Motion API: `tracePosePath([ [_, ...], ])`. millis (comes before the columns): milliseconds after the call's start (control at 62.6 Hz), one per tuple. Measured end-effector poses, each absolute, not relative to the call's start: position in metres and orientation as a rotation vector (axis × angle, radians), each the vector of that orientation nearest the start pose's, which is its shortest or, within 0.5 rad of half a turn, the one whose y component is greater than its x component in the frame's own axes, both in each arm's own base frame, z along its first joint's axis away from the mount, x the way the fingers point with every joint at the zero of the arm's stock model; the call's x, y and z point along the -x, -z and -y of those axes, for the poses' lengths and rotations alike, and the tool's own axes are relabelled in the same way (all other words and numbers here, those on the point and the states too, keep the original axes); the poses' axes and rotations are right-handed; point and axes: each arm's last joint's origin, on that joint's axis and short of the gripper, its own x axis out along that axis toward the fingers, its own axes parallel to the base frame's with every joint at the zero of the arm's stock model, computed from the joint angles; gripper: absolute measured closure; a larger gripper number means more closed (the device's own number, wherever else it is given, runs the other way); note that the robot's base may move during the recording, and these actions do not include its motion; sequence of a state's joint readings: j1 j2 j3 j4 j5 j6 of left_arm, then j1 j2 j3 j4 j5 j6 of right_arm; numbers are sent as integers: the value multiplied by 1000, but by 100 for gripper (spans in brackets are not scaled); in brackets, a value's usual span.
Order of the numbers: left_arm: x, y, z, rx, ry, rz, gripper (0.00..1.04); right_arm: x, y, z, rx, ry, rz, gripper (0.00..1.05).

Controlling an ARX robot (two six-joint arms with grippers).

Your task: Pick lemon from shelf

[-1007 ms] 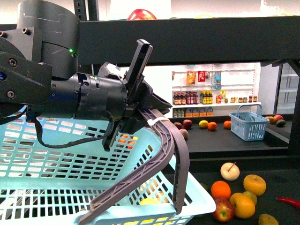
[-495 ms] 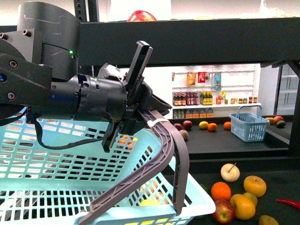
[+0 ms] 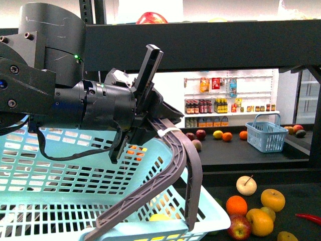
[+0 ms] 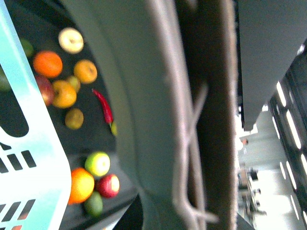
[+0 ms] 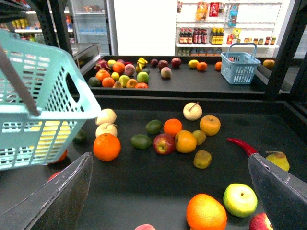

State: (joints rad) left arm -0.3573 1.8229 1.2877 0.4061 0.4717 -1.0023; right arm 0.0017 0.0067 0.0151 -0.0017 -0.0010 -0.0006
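at the left of the front view, the left gripper point(image 3: 145, 123) is seen clamped on the grey handle point(image 3: 173, 165) of a light-blue basket point(image 3: 60, 186), which is held tilted in front of the camera; something yellow point(image 3: 159, 217) shows through its slats near the lower rim (what it is cannot be told). in the left wrist view the handle point(image 4: 187, 120) is pressed close against the lens and blurred. behind the basket, the black shelf point(image 3: 215, 42) runs across the view, its lower tray carrying loose fruit at the right: a pale apple point(image 3: 246, 184), an orange point(image 3: 235, 204) and a red chili point(image 3: 308, 216). farther back, on another black tray, the lemon point(image 3: 217, 133) lies just beside an orange point(image 3: 227, 135), with a small blue basket point(image 3: 266, 132) to its right. in the right wrist view the right gripper point(image 5: 168, 191) is seen with its fingers point(image 5: 53, 196) spread wide apart, nothing between them, over the fruit tray; the lemon point(image 5: 193, 63) is on the far tray there.
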Motion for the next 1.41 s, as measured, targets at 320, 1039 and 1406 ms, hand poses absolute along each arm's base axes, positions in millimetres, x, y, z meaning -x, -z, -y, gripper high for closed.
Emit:
tracePosePath([
  [320,-416,-280,110,1200,479,-204,98,-97,-168,0,1,-2,7,7],
  [1039,-424,-254,-108,1404,328,223,98,-97,-168,0,1,-2,7,7],
  [1406,-401,-244,-166,1361,342,308,98,-97,-168,0,1,-2,7,7],
])
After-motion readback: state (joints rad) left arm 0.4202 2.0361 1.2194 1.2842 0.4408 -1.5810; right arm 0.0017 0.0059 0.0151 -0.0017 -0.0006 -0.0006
